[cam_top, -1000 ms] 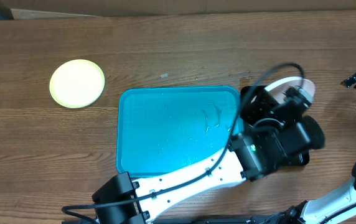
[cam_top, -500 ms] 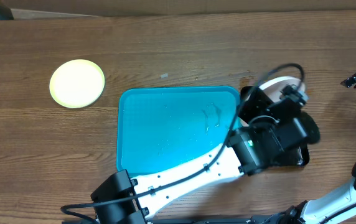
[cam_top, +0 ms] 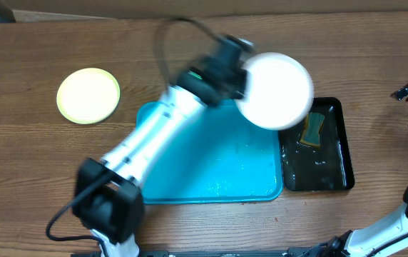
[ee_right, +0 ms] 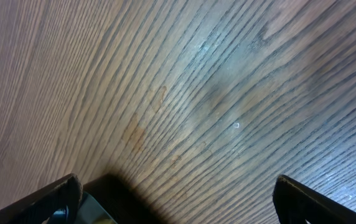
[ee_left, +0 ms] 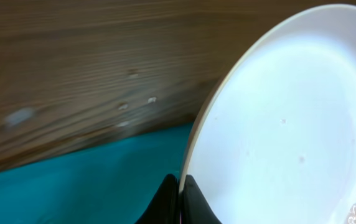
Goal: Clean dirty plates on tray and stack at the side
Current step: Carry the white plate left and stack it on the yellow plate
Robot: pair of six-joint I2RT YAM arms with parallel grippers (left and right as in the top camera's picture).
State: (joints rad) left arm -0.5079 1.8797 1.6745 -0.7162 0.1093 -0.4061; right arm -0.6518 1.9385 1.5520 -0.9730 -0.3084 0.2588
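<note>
The white plate (cam_top: 275,91) I'm working on is up off the table, pinched by its rim in my left gripper (ee_left: 179,193), whose jaws are clamped tight on the edge. From overhead it hangs above the far right corner of the turquoise tray (cam_top: 218,164), overlapping the far left corner of the black tray (cam_top: 332,178) beside it, where a sponge (cam_top: 311,131) lies. The lime-green plate (cam_top: 88,95) sits alone on the table (cam_top: 190,57), well left of the tray. My right gripper (ee_right: 177,190) hovers over bare wood, jaws spread wide, holding nothing.

The left gripper (cam_top: 242,70) holds 1 white plate (cam_top: 277,91) over the tray (cam_top: 190,168) corner.
</note>
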